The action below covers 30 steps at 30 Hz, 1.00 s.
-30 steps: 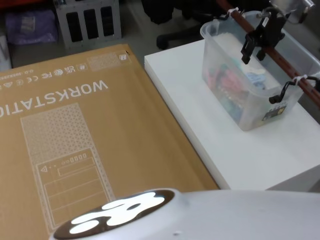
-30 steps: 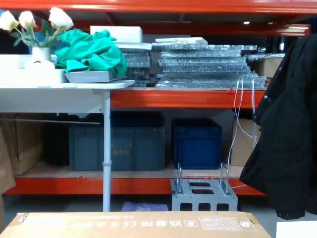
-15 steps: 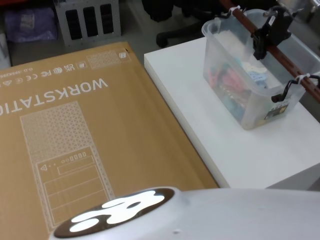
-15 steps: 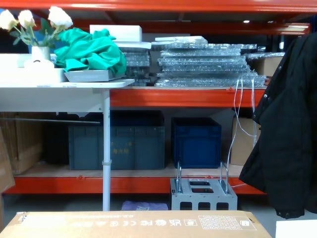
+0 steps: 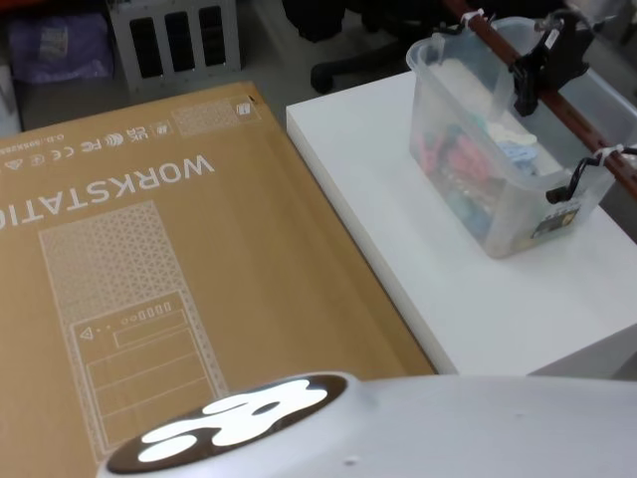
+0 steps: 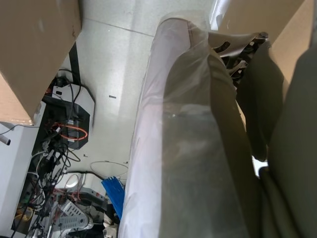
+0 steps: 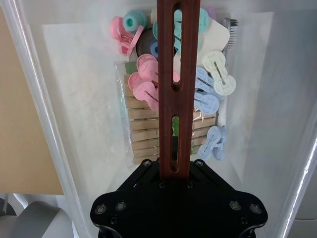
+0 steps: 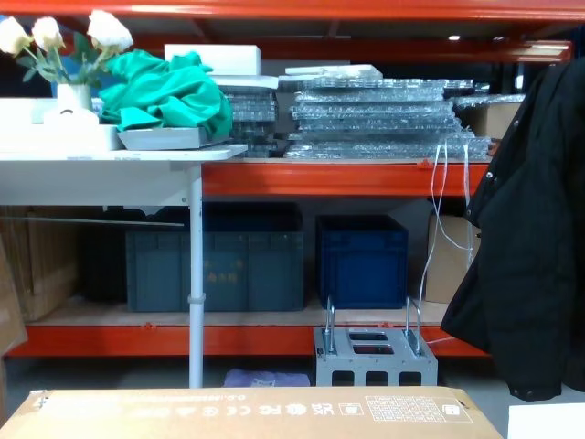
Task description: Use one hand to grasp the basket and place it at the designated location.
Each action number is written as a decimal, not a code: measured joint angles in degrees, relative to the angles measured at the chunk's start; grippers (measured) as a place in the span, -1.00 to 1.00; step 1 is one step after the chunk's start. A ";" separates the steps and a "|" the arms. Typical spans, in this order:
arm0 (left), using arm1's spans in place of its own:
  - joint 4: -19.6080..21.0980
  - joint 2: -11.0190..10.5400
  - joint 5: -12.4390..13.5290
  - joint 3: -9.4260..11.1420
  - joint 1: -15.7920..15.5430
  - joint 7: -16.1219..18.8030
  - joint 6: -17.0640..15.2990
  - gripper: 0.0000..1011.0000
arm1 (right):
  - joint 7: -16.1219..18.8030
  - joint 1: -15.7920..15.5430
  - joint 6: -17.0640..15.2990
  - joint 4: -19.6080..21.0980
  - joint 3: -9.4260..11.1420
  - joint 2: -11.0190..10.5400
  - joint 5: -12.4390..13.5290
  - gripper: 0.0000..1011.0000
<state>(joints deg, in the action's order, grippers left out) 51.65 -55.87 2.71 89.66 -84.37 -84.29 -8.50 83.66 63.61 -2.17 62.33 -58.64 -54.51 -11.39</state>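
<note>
**Basket eased sideways, claw clenched on the handle**

Since a second ago, your right gripper has slid along the handle toward the far right corner of the white rectangular table, and the basket has shifted a little the same way.

That black two-fingered claw is clamped tight on the thin reddish-brown slotted bar handle. In the right wrist view the bar runs straight into the gripper with no gap on either side.

The basket, a large translucent whitish plastic tub with a rolled rim, sits over the far right part of the table. You cannot tell whether its base touches the tabletop. White loops tie the bar to its two short ends.

Inside the tub, the wrist view shows:
- A heap of small pastel plastic clips in pink, teal, pale blue and cream.
- A clear packet of plain wooden clothespins, stacked side by side under the clips.

Against the table's left edge lies a broad flat brown cardboard box printed "WORKSTATION".
</note>
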 joint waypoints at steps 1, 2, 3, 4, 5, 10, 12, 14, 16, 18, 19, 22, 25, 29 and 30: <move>0.00 0.00 0.00 0.00 0.00 0.00 0.00 -1.00 | 0.00 0.00 0.00 0.00 0.00 0.00 0.00 -1.00; 0.00 0.00 0.00 0.00 0.00 0.00 0.00 -1.00 | 0.00 0.00 -0.10 0.53 0.20 -0.26 0.03 -1.00; 0.00 0.00 0.00 0.00 0.00 0.00 0.00 -1.00 | 0.00 0.01 -0.16 0.80 0.31 -0.41 0.04 -1.00; 0.00 0.00 0.00 0.00 0.00 0.00 0.00 -1.00 | 0.00 0.03 -0.23 1.08 0.45 -0.55 0.06 -1.00; 0.00 0.00 0.00 0.00 0.00 0.00 0.00 -1.00 | 0.00 0.09 -0.36 1.63 0.70 -0.87 0.12 -1.00; 0.00 0.00 0.00 0.00 0.00 0.00 0.00 -1.00 | -0.02 0.32 -0.67 3.46 1.58 -1.95 0.42 -1.00; 0.00 -0.01 0.00 0.00 0.00 0.00 0.00 -1.00 | -0.02 0.44 -0.77 4.06 1.85 -2.32 0.47 -1.00; 0.00 0.00 0.00 0.00 0.00 0.00 0.00 -1.00 | -0.01 0.54 -0.87 4.68 2.20 -2.65 0.48 -1.00; 0.00 0.00 0.00 0.00 0.00 0.00 0.00 -1.00 | 0.09 0.62 -0.92 5.21 2.48 -2.96 0.52 -1.00; 0.00 0.00 0.00 0.00 0.00 0.00 0.00 -1.00 | 0.17 0.69 -0.93 5.56 2.69 -3.21 0.56 -1.00; 0.00 0.00 0.00 0.00 0.00 0.00 0.00 -1.00 | 0.31 0.82 -0.97 5.99 2.96 -3.56 0.64 -1.00; 0.00 0.00 0.00 0.00 0.00 0.00 0.00 -1.00 | 0.52 0.97 -0.98 6.92 3.51 -4.20 0.92 -1.00; 0.00 0.00 0.00 0.00 0.00 0.00 0.00 -1.00 | 0.69 1.12 -0.98 7.74 4.03 -4.81 1.15 -1.00; 0.00 0.00 0.00 0.00 0.00 0.00 0.00 -1.00 | 0.81 1.31 -0.87 9.19 4.78 -5.86 1.42 -1.00; 0.00 0.00 0.00 0.00 0.00 0.00 0.00 -1.00 | 0.87 1.35 -0.82 9.43 4.94 -6.00 1.45 -1.00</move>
<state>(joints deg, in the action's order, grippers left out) 51.66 -55.87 2.71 89.66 -84.37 -84.29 -8.49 84.53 64.96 -2.98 71.76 -53.70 -60.51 -9.94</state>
